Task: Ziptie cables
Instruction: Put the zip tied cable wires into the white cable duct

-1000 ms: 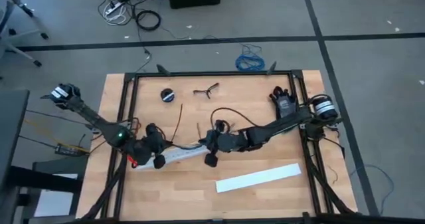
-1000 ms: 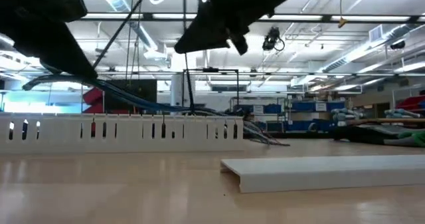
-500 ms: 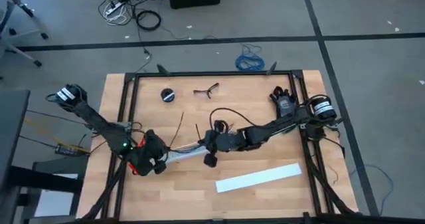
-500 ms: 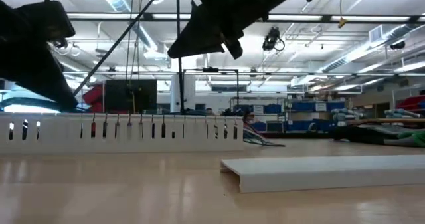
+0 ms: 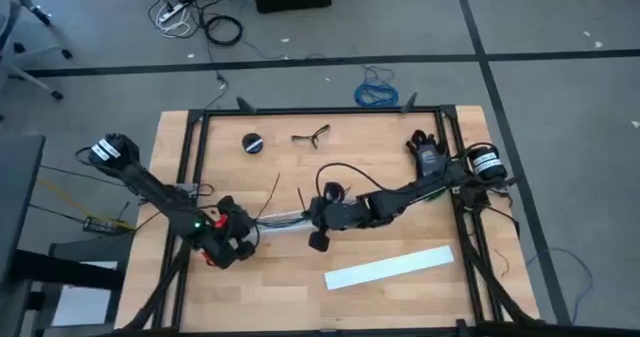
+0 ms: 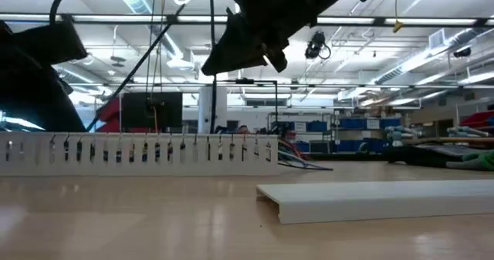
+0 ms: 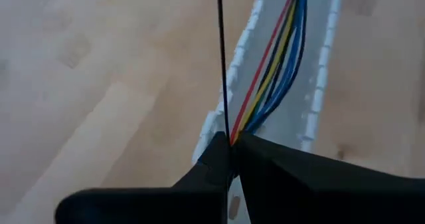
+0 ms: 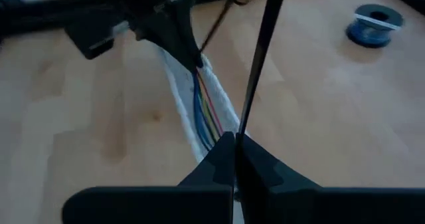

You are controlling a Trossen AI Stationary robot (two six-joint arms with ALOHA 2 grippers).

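Two robot arms hold a cable bundle over a slotted white channel on a wooden desk.

The cables (image 7: 269, 71) run lengthwise along the channel (image 5: 283, 220), between the left gripper (image 7: 232, 144) and right gripper (image 8: 234, 141). Each seems to have fingers pinched on cables and a thin dark strand. Wrist views show wire colours best.

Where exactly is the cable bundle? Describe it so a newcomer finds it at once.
Start at the wooden table; near its middle a white slotted channel runs between the left claw and right claw. The cables, thin red, yellow and blue wires, lie inside it, unlike the plain white cover strip nearby.
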